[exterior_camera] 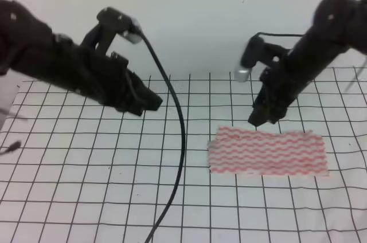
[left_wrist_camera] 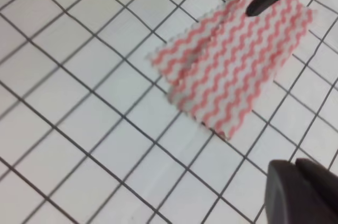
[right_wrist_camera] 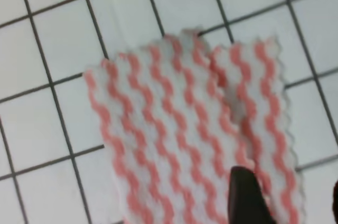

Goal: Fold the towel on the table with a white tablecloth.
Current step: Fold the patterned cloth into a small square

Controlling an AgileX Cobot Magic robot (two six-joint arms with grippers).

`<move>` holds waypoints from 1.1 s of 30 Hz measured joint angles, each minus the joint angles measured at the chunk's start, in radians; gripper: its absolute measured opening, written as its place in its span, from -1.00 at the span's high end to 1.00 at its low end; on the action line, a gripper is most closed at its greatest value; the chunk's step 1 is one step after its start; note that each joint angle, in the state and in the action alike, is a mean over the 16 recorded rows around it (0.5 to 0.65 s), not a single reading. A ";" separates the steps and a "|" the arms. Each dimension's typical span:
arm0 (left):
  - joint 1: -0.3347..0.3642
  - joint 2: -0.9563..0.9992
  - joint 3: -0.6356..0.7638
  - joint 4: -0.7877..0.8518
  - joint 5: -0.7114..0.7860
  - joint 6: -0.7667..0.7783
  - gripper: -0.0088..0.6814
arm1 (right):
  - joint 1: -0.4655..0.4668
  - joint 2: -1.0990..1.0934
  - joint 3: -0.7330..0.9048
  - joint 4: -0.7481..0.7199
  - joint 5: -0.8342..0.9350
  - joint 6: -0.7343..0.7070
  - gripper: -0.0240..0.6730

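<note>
Handling towel (exterior_camera: 268,152): thin, limp, light; pinch 3 o'clock edge. Right gripper (exterior_camera: 259,120) hovering, jaw state unclear; left gripper (exterior_camera: 150,104) likewise.

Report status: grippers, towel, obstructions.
Left gripper off-towel, state unclear. Right gripper at towel's far edge, open, empty. Towel flat on white tablecloth. No obstructions.

1 towel (exterior_camera: 268,152) with pink-red and white wavy stripes is counted. 1 white tablecloth (exterior_camera: 86,163) with a black grid is seen, over 1 table (exterior_camera: 189,48). 2 black arms are seen, each with 1 gripper: left gripper (exterior_camera: 150,104), right gripper (exterior_camera: 261,120). 1 black cable (exterior_camera: 180,140) is counted.
</note>
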 joint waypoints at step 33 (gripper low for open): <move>0.010 -0.119 0.259 -0.105 -0.204 0.051 0.98 | 0.082 0.207 -0.173 -0.105 0.088 -0.024 0.64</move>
